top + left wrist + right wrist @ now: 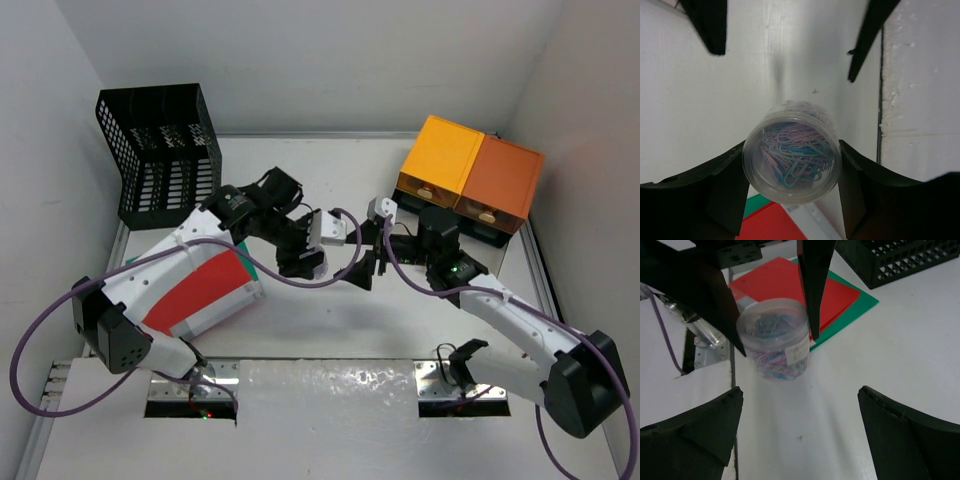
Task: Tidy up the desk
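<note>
**So, handling notes on the paper-clip jar in the left claw**

Left gripper (pixel 792 150) comes down from above and is clenched on the clear paper-clip jar (pixel 772 335). There's one finger on each side of the round wall, and the jar is upright. Its base hangs well above the desk (pixel 330 320).

My guess is it's light, stiff plastic, smooth and a bit slippery. The clips would go everywhere if the top pops, so I'd squeeze the wall mid-height, not the top.

Right gripper (pixel 800 435) sits just right of the jar, jaws spread wide, holding nothing. The white desk runs under both arms.

Red folder (pixel 775 280) lies on a green folder (pixel 862 301) near left. Black mesh rack (pixel 165 155) is far left, orange drawer boxes (pixel 470 170) far right.
</note>
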Available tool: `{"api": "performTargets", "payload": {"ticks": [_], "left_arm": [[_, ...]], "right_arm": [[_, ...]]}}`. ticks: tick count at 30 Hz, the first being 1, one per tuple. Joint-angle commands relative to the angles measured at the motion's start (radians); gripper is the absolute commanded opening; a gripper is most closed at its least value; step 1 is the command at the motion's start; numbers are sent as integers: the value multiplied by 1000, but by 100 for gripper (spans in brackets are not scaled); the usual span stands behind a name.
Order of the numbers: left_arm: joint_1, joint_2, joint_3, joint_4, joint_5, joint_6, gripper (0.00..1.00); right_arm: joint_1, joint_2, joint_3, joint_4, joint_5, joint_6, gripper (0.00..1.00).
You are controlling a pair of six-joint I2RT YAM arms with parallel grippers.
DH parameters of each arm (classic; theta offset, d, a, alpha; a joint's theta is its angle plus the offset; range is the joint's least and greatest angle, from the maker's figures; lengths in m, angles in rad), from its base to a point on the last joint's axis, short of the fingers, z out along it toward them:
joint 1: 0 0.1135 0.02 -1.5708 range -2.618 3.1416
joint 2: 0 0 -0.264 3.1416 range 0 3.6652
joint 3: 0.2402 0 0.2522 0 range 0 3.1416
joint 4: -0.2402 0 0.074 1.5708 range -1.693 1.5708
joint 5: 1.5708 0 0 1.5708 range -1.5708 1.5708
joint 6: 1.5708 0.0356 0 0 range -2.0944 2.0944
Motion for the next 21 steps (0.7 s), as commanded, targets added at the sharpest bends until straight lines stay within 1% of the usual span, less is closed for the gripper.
{"api": "performTargets", "payload": {"ticks": [1,4,7,10,14,17,19,21], "left_arm": [[-50,-35,-13,22,62,-32,0],[-64,-49,-11,31,75,-43,0],[-81,-55,-7,41,64,-62,0],[-108,-56,1,49,58,-74,0],[-124,-55,-2,75,35,-91,0],[-130,-50,-3,77,27,-91,0],[-135,-47,-6,83,26,-97,0],[-142,-41,-8,88,23,-100,0]], "right_arm": [[14,0,-41,226,-127,31,91],[19,-12,-38,208,-135,-13,86],[26,-9,-14,162,-133,-32,85],[39,17,0,159,-144,-29,82],[75,40,8,160,-150,-30,73],[88,43,11,160,-152,-36,70],[92,37,11,171,-147,-29,69],[100,37,8,185,-141,-13,62]]}}
